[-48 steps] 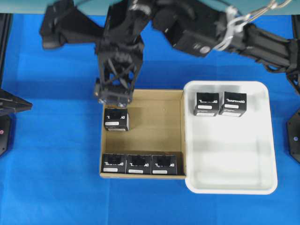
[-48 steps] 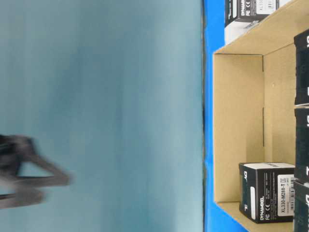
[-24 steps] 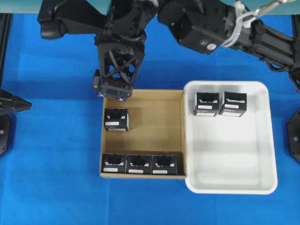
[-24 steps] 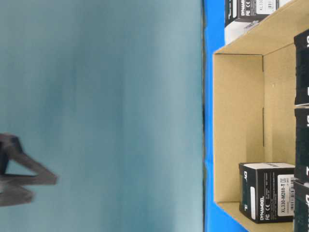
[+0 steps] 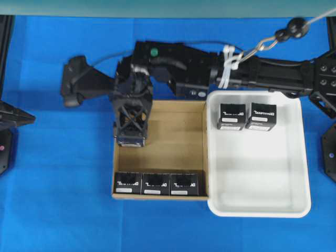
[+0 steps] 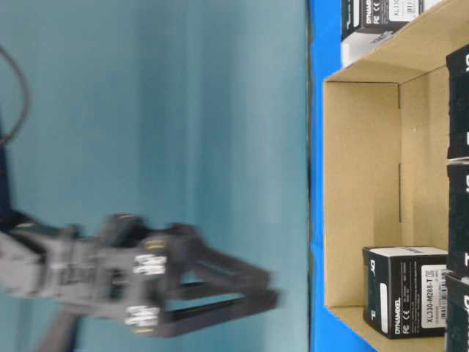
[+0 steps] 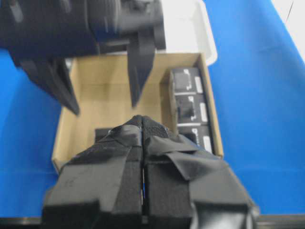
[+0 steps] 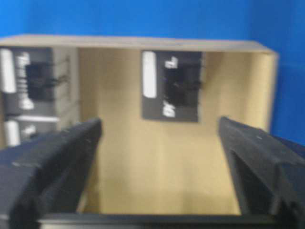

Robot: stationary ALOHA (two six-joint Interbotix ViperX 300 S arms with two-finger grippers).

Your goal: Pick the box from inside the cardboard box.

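Note:
The cardboard box (image 5: 173, 126) lies left of centre on the blue table. A lone black box (image 8: 171, 86) stands near its far left corner, also seen in the table-level view (image 6: 403, 290). My right gripper (image 5: 130, 137) reaches across over that box and covers it from above. It is open, with the box ahead between its spread fingers (image 8: 52, 157) and nothing touching them. Three more black boxes (image 5: 156, 184) line the carton's near wall. My left gripper (image 7: 143, 125) is shut and empty, well away from the carton's left wall.
A white tray (image 5: 262, 173) holding two black boxes (image 5: 247, 115) touches the carton's right side. The right arm (image 5: 252, 79) stretches along the back edge of carton and tray. Blue cloth (image 5: 58, 199) surrounds everything.
My right gripper has dropped from above the carton's back left corner down and forward over the lone box, staying open. The boxes have not moved.

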